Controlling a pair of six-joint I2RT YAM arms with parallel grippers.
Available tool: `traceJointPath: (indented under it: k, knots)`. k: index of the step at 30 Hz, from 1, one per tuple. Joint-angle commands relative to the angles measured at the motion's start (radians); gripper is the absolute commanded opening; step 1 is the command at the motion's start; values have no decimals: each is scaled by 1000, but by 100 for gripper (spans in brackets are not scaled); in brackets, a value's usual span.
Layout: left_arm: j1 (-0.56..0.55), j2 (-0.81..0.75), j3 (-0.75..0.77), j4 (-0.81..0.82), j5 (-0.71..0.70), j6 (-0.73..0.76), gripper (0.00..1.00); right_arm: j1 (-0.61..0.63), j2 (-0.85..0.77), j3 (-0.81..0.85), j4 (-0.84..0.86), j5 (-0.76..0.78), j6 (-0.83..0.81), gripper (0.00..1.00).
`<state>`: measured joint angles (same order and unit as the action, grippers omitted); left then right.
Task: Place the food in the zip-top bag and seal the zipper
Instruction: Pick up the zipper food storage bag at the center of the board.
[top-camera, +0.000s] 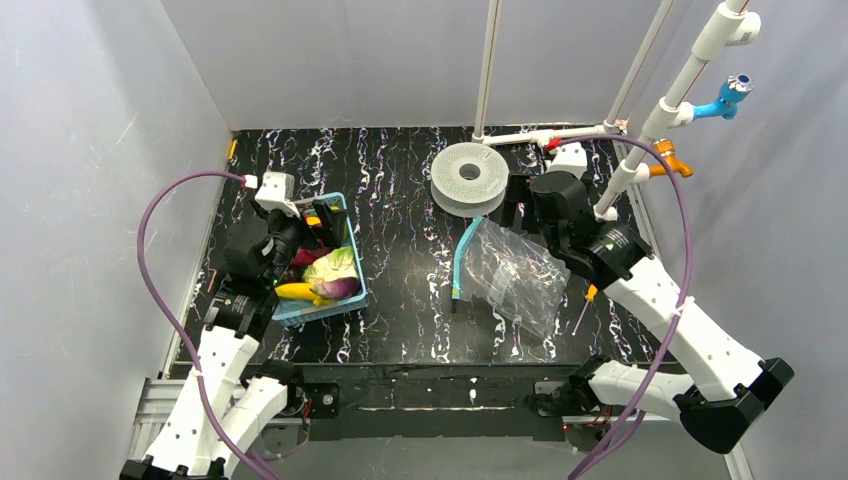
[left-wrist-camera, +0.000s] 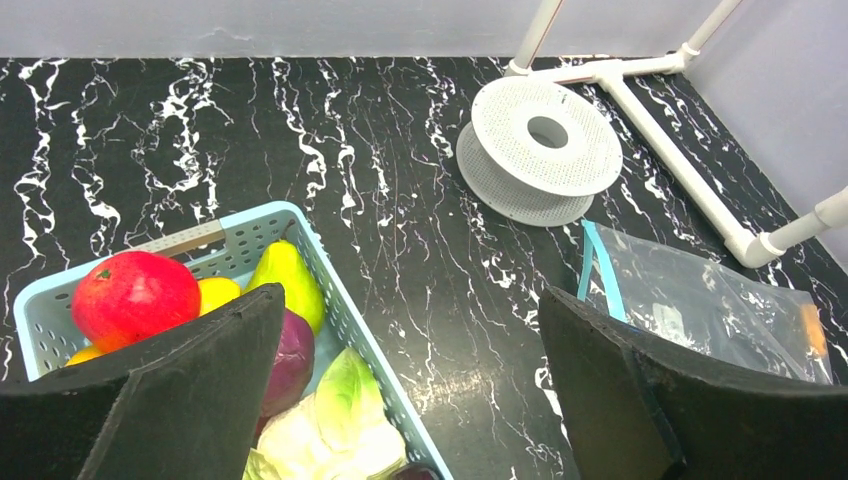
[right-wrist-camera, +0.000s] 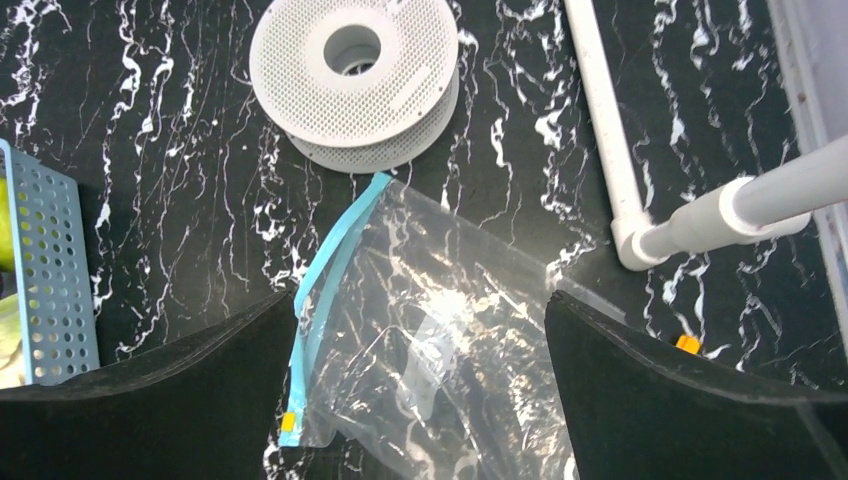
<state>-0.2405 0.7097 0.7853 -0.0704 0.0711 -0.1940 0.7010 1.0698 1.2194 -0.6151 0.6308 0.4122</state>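
- Food (top-camera: 325, 278) piled in blue basket (top-camera: 357, 262), worktop (top-camera: 400, 210) left; zip-top bag (top-camera: 515, 275) lies flat right.
- Left pincer (left-wrist-camera: 408, 320) above basket, right pincer (right-wrist-camera: 415, 310) above bag: both apart, empty.
- Risk: glossy fruit slips; limp bag mouth collapses.

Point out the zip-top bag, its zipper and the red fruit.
zip-top bag (right-wrist-camera: 440, 340), right wrist view, clear middle panel.
zipper (right-wrist-camera: 338, 238), right wrist view, middle of blue strip.
red fruit (left-wrist-camera: 135, 297), left wrist view, upper face.

Left arm (top-camera: 215, 365) rises from the lower left of the top view, left gripper (top-camera: 318, 222) at centre left, its 2 fingers (left-wrist-camera: 200, 380) spread wide. Right arm (top-camera: 690, 340) leans in from lower right, right gripper (top-camera: 515, 205) right of centre, equally wide.
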Motion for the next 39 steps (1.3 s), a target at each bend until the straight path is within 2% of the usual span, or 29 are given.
traceJointPath:
  k: [1,5,16,26,39]
  knots:
    - [-12,15,37,-23,-16,-11,98,3,44,73,-121,-23,146,100]
    - [-12,22,41,-31,-29,-18,98,8,176,169,-259,-42,231,100]
    - [-13,23,42,-37,-40,-31,98,120,657,582,-664,135,414,100]
    - [-13,28,40,-40,-56,-37,98,224,972,793,-759,225,373,100]
    - [-13,34,40,-43,-57,-41,98,236,1175,844,-779,300,360,100]
